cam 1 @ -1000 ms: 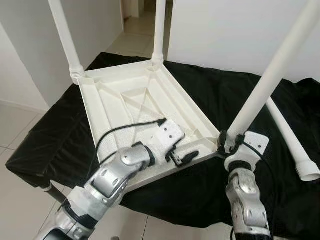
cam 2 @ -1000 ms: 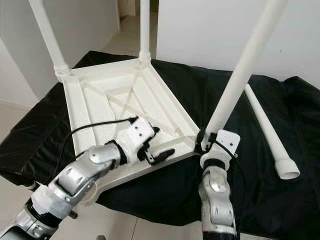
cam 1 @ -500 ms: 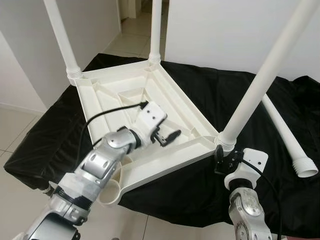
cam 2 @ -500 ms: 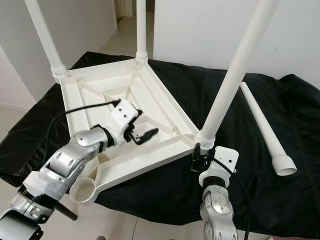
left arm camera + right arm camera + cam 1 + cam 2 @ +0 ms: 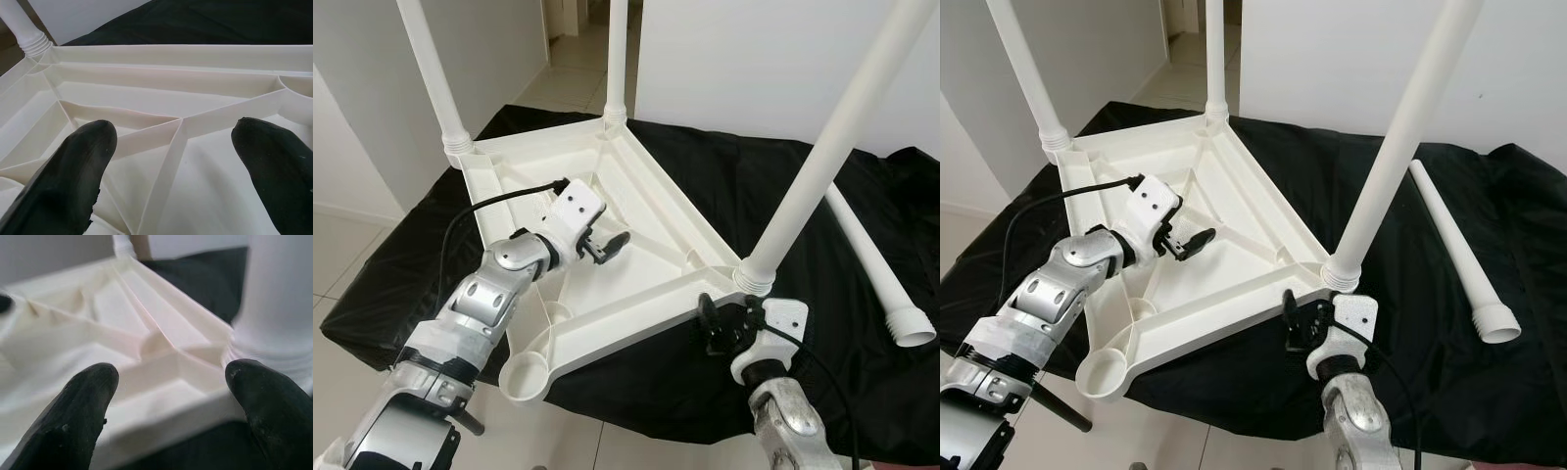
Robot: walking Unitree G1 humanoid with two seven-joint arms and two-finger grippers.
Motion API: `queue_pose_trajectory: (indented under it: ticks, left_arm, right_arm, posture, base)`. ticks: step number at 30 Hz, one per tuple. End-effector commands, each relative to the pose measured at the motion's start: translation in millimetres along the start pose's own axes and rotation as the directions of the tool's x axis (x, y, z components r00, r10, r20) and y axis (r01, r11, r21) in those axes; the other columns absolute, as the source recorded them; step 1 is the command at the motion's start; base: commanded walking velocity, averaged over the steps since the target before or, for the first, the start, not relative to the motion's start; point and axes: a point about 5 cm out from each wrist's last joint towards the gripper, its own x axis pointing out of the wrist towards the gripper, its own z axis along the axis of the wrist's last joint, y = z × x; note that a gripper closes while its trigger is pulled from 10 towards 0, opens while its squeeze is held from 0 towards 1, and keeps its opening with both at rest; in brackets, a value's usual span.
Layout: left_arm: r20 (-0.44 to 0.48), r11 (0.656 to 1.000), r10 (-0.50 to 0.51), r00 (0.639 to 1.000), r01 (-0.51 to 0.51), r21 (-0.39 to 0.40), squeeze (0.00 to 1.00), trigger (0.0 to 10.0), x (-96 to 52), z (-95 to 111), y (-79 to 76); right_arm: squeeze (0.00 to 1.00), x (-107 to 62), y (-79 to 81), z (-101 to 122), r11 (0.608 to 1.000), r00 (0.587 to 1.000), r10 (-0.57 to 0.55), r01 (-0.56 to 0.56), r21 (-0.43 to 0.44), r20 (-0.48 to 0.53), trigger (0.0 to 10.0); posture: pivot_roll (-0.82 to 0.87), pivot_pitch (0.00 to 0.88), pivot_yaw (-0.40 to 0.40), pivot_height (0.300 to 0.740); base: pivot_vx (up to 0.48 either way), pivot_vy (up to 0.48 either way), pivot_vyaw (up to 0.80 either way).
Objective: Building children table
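white plastic upturned table top (image 5: 646,245) lay on black cloth (image 5: 803,196), three legs fitted. left gripper (image 5: 605,245) and right gripper (image 5: 713,323) gaped, empty. fetch the loose white leg (image 5: 876,264) far right, seat it squarely in the near socket (image 5: 524,372).

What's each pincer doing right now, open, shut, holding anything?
Left pincer: open, empty, over the ribbed underside of the upturned table top.
Right pincer: open, empty, at the table top's near edge beside the fitted leg.
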Motion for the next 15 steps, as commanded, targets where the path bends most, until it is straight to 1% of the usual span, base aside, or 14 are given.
queue_pose_trajectory:
  ticks: [1,3,8,10,13,15]
  left_arm:
    - [0.012,1.000,0.022,1.000,-0.023,0.020,0.00,10.0,1.5,3,2.8]
    - [0.014,0.999,0.023,1.000,-0.024,0.023,0.00,10.0,1.8,3,3.0]
    - [0.019,0.999,0.026,0.999,-0.026,0.025,0.00,10.0,2.3,4,3.8]
    - [0.023,0.999,0.030,0.999,-0.030,0.029,0.00,10.0,2.2,5,5.7]
    - [0.023,0.999,0.030,0.999,-0.030,0.029,0.00,10.0,2.2,5,5.7]
    - [0.025,0.999,0.032,0.999,-0.033,0.030,0.00,10.0,2.2,5,6.8]
  right_arm:
    - [0.00,2.8,0.0,0,0.999,1.000,0.031,-0.031,0.026,-0.004,10.0]
    - [0.00,7.0,0.3,3,0.997,0.998,0.061,-0.061,0.039,0.003,10.0]
    - [0.00,11.6,-4.8,4,0.998,0.998,0.064,-0.064,0.029,0.008,10.0]
    - [0.00,15.7,-22.0,6,0.999,1.000,0.008,-0.009,0.031,0.012,10.0]
    - [0.00,15.7,-22.0,6,0.999,1.000,0.008,-0.009,0.031,0.012,10.0]
    - [0.00,17.6,-38.6,6,0.998,0.999,-0.041,0.040,0.037,0.013,10.0]
  posture:
    - [-0.09,0.000,-0.003,0.740]
    - [-0.09,0.000,-0.004,0.740]
    - [-0.09,0.000,-0.004,0.740]
    - [-0.08,0.000,-0.008,0.740]
    - [-0.08,0.000,-0.008,0.740]
    - [-0.08,0.000,-0.005,0.740]
  base:
    - [0.000,0.000,0.00]
    - [0.000,0.000,0.00]
    - [0.000,0.000,0.00]
    - [0.000,0.000,0.00]
    - [0.000,0.000,0.00]
    - [0.000,0.000,0.00]
